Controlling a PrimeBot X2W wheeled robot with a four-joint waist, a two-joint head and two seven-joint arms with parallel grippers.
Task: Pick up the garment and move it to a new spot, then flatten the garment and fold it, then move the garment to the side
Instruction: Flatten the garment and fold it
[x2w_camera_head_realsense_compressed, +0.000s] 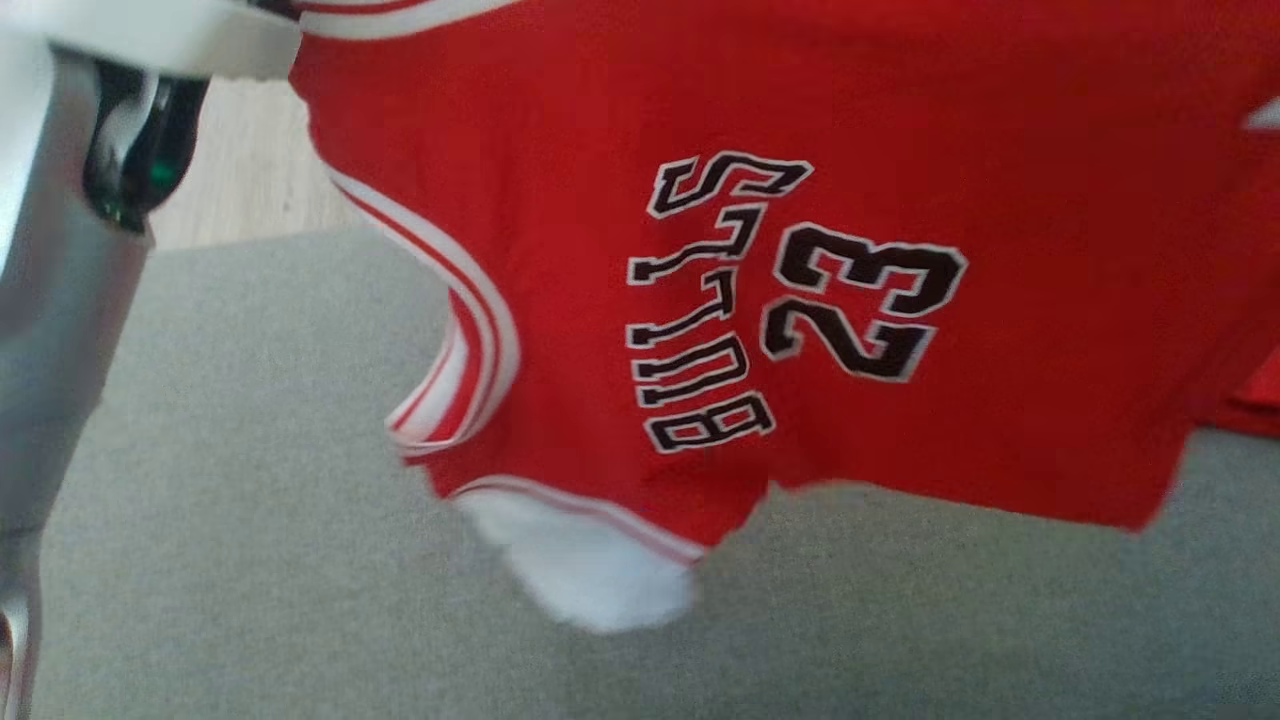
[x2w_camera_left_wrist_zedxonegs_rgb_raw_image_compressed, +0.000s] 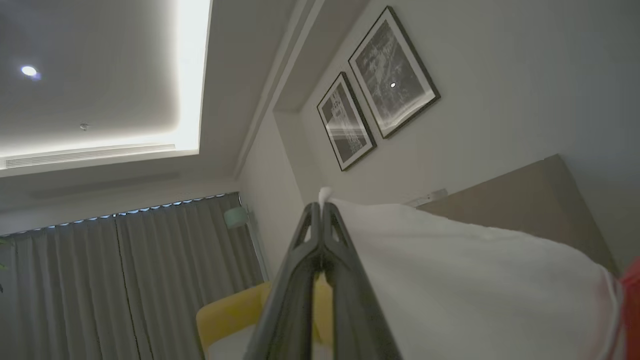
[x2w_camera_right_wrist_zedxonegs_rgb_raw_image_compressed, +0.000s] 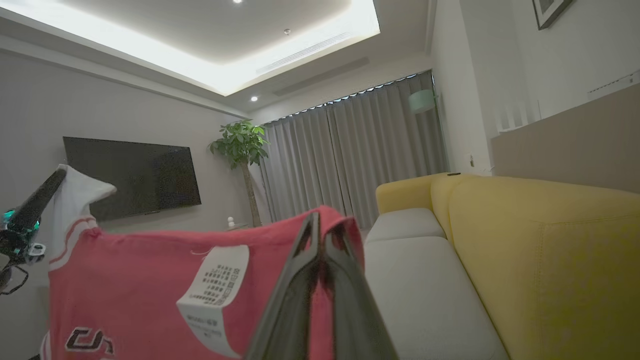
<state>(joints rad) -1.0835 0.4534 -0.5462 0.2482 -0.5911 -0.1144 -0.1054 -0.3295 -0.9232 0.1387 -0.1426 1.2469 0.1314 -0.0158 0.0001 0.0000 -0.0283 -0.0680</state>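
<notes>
The garment (x2w_camera_head_realsense_compressed: 900, 130) is a red sleeveless jersey with white trim, "BULLS" and "23" in black. It hangs spread out in the air above a grey surface (x2w_camera_head_realsense_compressed: 250, 520), its lettering turned sideways. My left gripper (x2w_camera_left_wrist_zedxonegs_rgb_raw_image_compressed: 321, 207) is shut on a white corner of the garment (x2w_camera_left_wrist_zedxonegs_rgb_raw_image_compressed: 450, 280), which drapes away to the right. My right gripper (x2w_camera_right_wrist_zedxonegs_rgb_raw_image_compressed: 320, 220) is shut on the red edge of the garment (x2w_camera_right_wrist_zedxonegs_rgb_raw_image_compressed: 150, 280), near a white care label (x2w_camera_right_wrist_zedxonegs_rgb_raw_image_compressed: 215, 285). In the right wrist view the left gripper (x2w_camera_right_wrist_zedxonegs_rgb_raw_image_compressed: 57, 175) holds the white shoulder up at the far left. My left arm (x2w_camera_head_realsense_compressed: 60, 300) stands at the left.
A strip of pale wooden floor (x2w_camera_head_realsense_compressed: 240, 160) lies beyond the grey surface. A yellow sofa (x2w_camera_right_wrist_zedxonegs_rgb_raw_image_compressed: 525, 240) with a grey seat (x2w_camera_right_wrist_zedxonegs_rgb_raw_image_compressed: 415, 270) stands to the right of my right gripper. A wall television (x2w_camera_right_wrist_zedxonegs_rgb_raw_image_compressed: 135, 175), a potted plant (x2w_camera_right_wrist_zedxonegs_rgb_raw_image_compressed: 240, 145) and grey curtains (x2w_camera_right_wrist_zedxonegs_rgb_raw_image_compressed: 350, 155) stand farther off.
</notes>
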